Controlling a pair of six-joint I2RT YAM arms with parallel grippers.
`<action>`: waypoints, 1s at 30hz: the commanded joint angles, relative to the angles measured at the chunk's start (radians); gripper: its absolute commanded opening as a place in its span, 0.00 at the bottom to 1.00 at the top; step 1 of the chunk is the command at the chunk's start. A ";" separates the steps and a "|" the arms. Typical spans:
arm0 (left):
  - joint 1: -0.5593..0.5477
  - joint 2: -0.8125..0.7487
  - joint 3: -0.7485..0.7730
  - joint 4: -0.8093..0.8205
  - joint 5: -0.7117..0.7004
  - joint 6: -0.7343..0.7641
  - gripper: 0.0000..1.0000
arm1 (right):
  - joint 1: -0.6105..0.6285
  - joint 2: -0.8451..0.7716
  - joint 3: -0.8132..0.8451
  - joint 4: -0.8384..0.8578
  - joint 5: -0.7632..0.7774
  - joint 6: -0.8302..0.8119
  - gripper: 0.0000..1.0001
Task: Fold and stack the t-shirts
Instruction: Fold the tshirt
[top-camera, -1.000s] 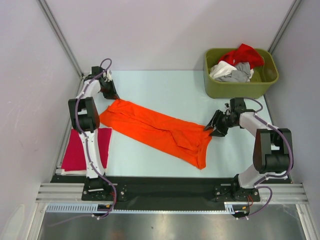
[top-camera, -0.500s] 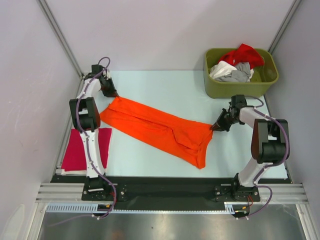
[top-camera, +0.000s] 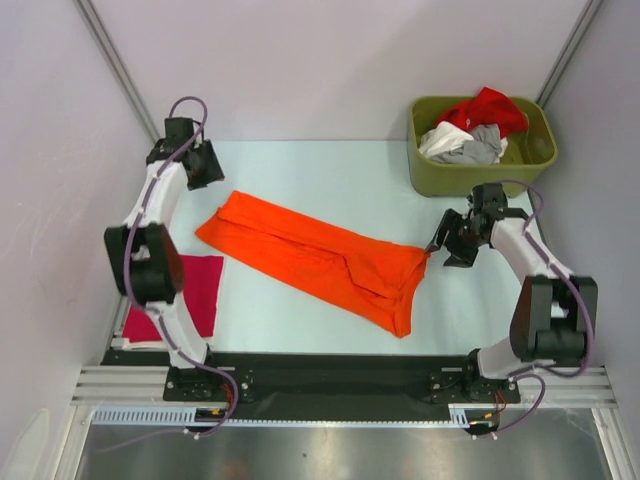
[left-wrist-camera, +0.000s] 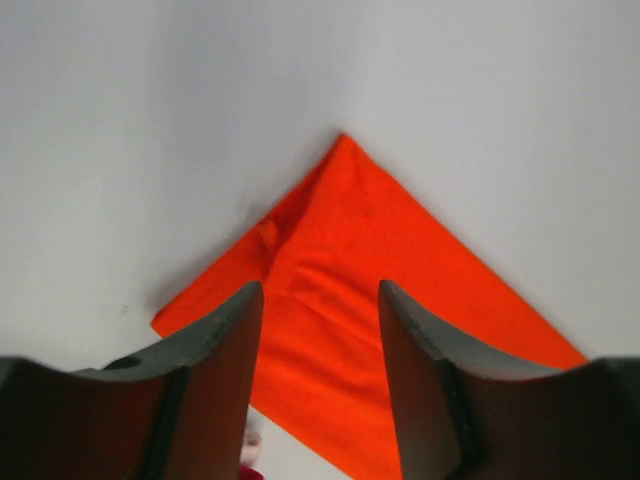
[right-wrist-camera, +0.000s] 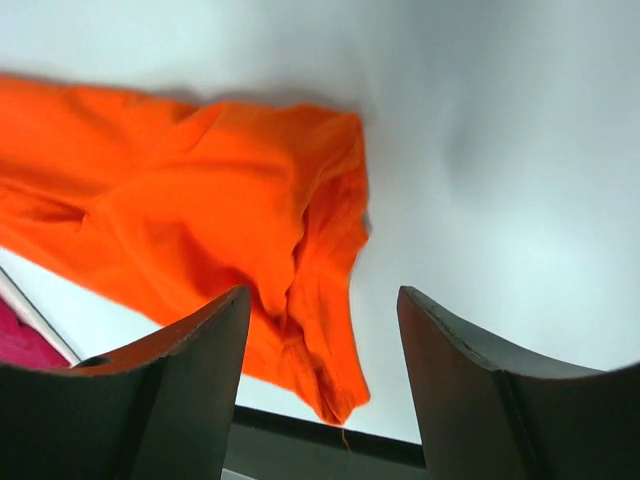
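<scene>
- orange tee (top-camera: 315, 262) lies flat, diagonal across the worktop (top-camera: 330, 175). The left gripper (top-camera: 203, 166) is just past its far-left corner and the right gripper (top-camera: 447, 246) is right at its right end, both spread, pinching nothing
- magenta tee (top-camera: 203, 290) lies near left, more tees (top-camera: 470, 135) are heaped in the green bin (top-camera: 425, 178) far right, and plain pale walls (top-camera: 330, 70) stand around
- left arm reaches far, right arm is bent at the elbow

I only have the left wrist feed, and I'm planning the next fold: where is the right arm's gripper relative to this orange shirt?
Observer: The right gripper is at the orange t-shirt's right tip, fingers open, holding nothing.
Operator: Anything folded yet?
Observer: A magenta t-shirt lies flat at the near left, apart from the orange one.
Operator: What's left to fold?
Observer: A red t-shirt, a white t-shirt and a grey t-shirt sit heaped in the green bin, far right.
</scene>
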 joint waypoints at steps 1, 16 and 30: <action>-0.120 -0.238 -0.187 0.045 0.069 -0.039 0.54 | 0.023 -0.132 -0.039 -0.089 -0.010 -0.038 0.67; -0.654 -0.291 -0.705 0.530 0.488 -0.435 0.55 | 0.218 -0.255 -0.276 0.127 -0.231 -0.006 0.43; -0.757 -0.125 -0.640 0.525 0.491 -0.539 0.56 | 0.237 -0.120 -0.279 0.179 -0.227 -0.021 0.50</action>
